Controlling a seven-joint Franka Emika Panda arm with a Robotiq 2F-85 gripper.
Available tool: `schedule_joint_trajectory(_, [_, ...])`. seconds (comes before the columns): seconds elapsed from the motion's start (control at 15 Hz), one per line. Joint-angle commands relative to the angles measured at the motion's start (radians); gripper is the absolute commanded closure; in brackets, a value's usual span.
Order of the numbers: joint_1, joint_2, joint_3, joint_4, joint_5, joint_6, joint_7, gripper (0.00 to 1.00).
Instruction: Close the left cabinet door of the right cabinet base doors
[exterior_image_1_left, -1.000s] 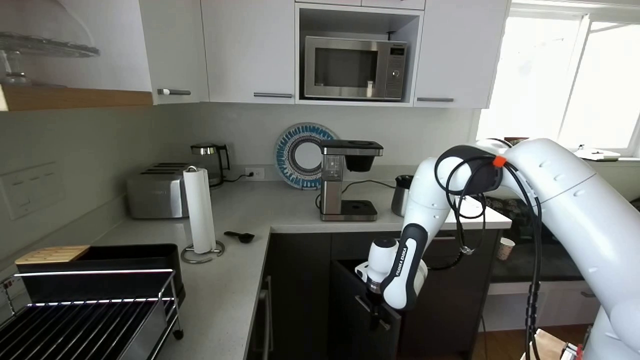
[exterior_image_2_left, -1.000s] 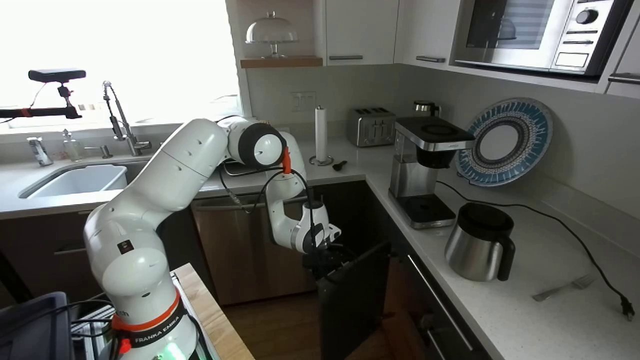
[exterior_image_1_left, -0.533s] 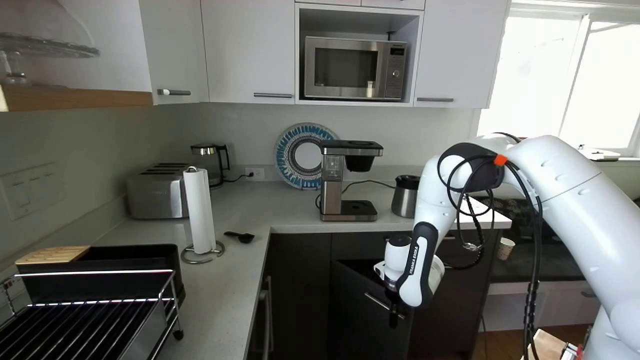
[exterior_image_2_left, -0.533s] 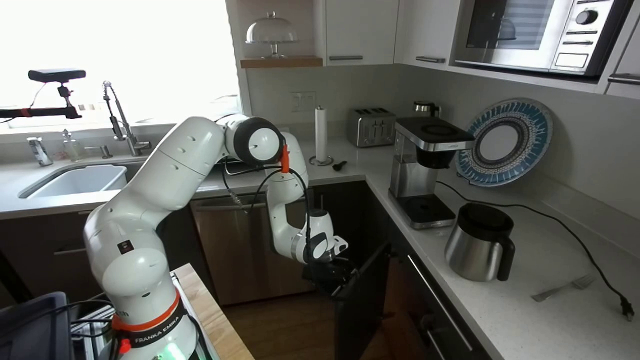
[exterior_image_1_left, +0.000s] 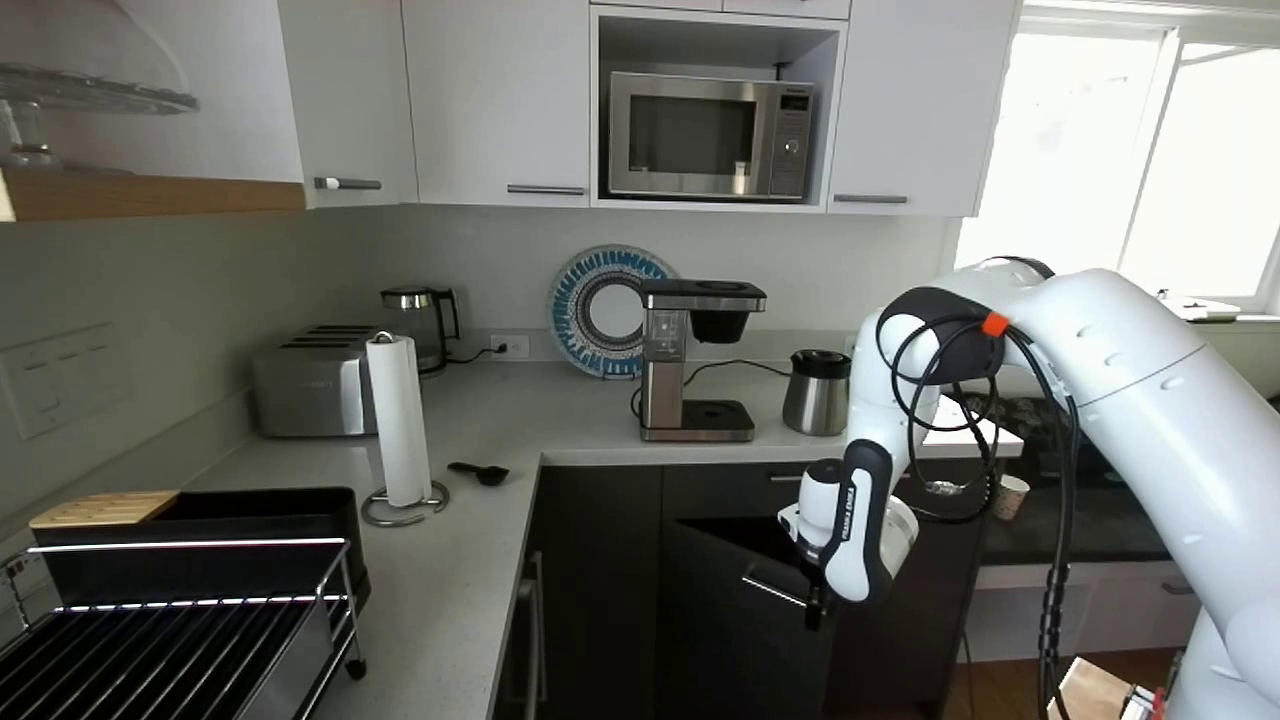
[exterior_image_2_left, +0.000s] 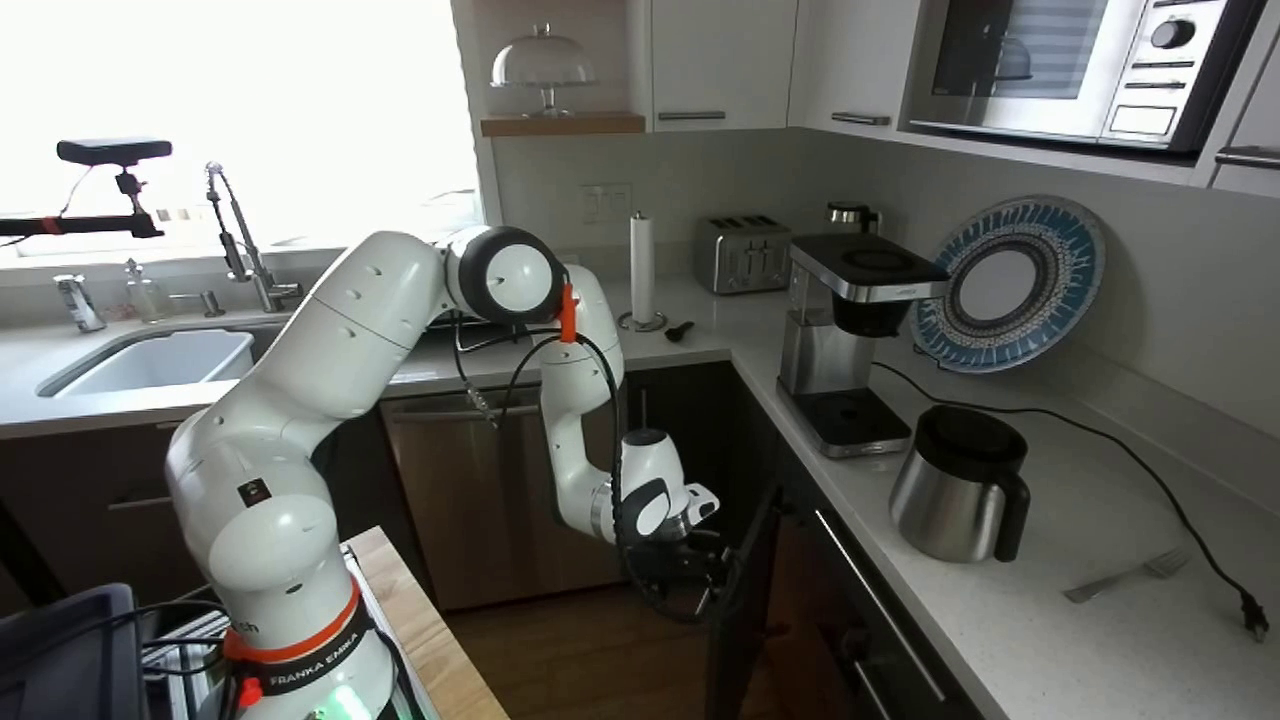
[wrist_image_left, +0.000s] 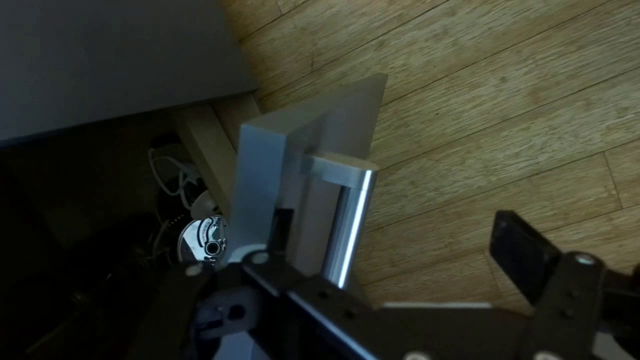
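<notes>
The left cabinet door (exterior_image_1_left: 740, 640) is a dark charcoal panel standing partly open, at an angle to the right cabinet base (exterior_image_1_left: 895, 640). The door shows nearly edge-on in an exterior view (exterior_image_2_left: 745, 610). In the wrist view its top edge (wrist_image_left: 260, 170) and silver bar handle (wrist_image_left: 350, 225) show. My gripper (wrist_image_left: 393, 222) is open, with the handle between its fingers. One finger is by the door's front face behind the bar; the other is well out over the floor. The gripper is at the handle in both exterior views (exterior_image_1_left: 815, 605) (exterior_image_2_left: 705, 580), its fingers partly hidden there.
The cabinet's dark interior (wrist_image_left: 170, 200) holds wires and a round metal part. A grey panel (wrist_image_left: 110, 55) lies beside the opening. The countertop (exterior_image_1_left: 600, 440) above carries a coffee maker (exterior_image_1_left: 665, 380) and a steel carafe (exterior_image_1_left: 817, 395). A dishwasher (exterior_image_2_left: 500, 500) stands behind the arm.
The door has swung toward the cabinet, its free edge moving right in both exterior views. My gripper and forearm have moved right along with it.
</notes>
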Motion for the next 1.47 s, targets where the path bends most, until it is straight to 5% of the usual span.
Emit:
schedule_joint_trajectory(0.0, [0.027,0.013,-0.062,-0.014,-0.006,0.056,0.018,0.0])
schedule_joint_trajectory(0.4, [0.033,0.065,-0.119,0.0,0.017,0.111,0.016,0.0])
schedule_joint_trajectory(0.73, [0.186,0.132,-0.272,0.009,0.094,0.167,0.039,0.0])
schedule_joint_trajectory(1.0, [0.221,0.141,-0.264,0.002,0.173,0.173,0.076,0.0])
schedule_joint_trajectory(1.4, [0.495,0.263,-0.458,-0.002,0.34,0.171,0.15,0.0])
